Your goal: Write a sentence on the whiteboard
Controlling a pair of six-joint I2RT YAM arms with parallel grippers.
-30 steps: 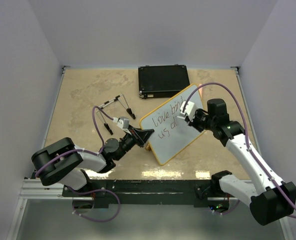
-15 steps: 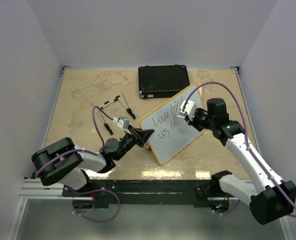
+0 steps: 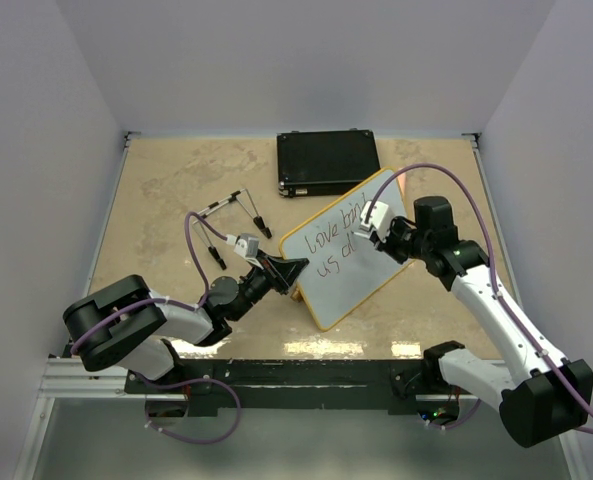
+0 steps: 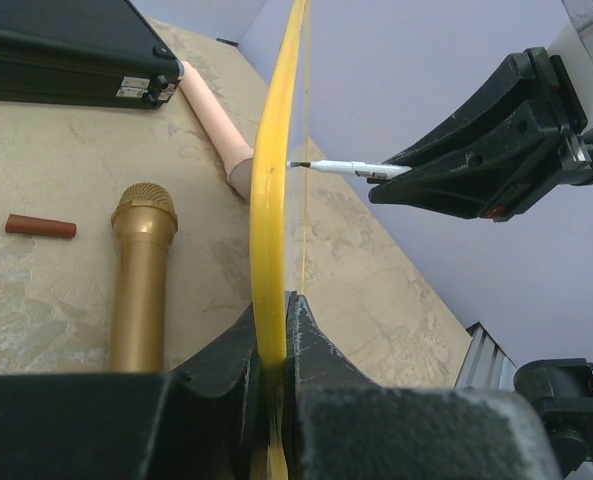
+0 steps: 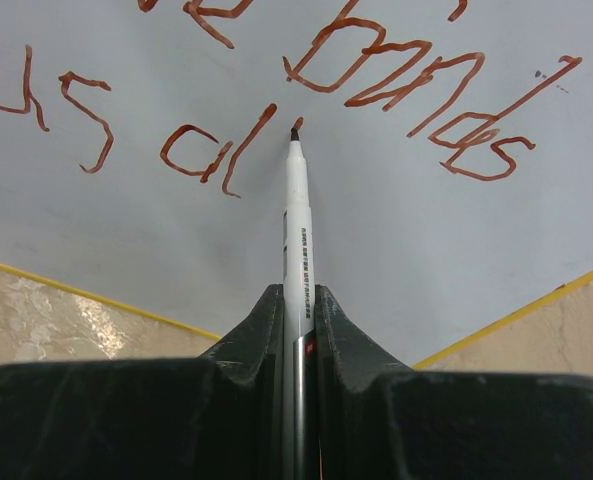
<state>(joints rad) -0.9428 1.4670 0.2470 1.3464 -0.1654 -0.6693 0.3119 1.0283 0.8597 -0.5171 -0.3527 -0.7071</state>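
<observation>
Two slanted lines of thin cursive make up the sentence so far, in reddish-brown ink in the right wrist view: "love binds" on top and what I read as "us al" underneath. It sits on the pale glossy face of the whiteboard, the one with the thin yellow frame, which is stood up on edge off the desk and leaning, face turned toward the right tool. That tool is clenched around a slim white pen, which pokes straight out past its fingertips with the dark tip right at the board, just past the last "l". The left tool is on the opposite side, pinched shut on the board's yellow edge, so in its own camera the board is just a yellow strip running up from between the fingers. From the left tool, a gold microphone lies on the desk just to the left of the board's edge, a small red-brown cap a bit further left, and a pale pink tube lies beyond them near the board. Well beyond both tools is a black case at the far side of the desk. Left of the left tool there's a thin wiry thing with dark tips, can't tell what it is.
</observation>
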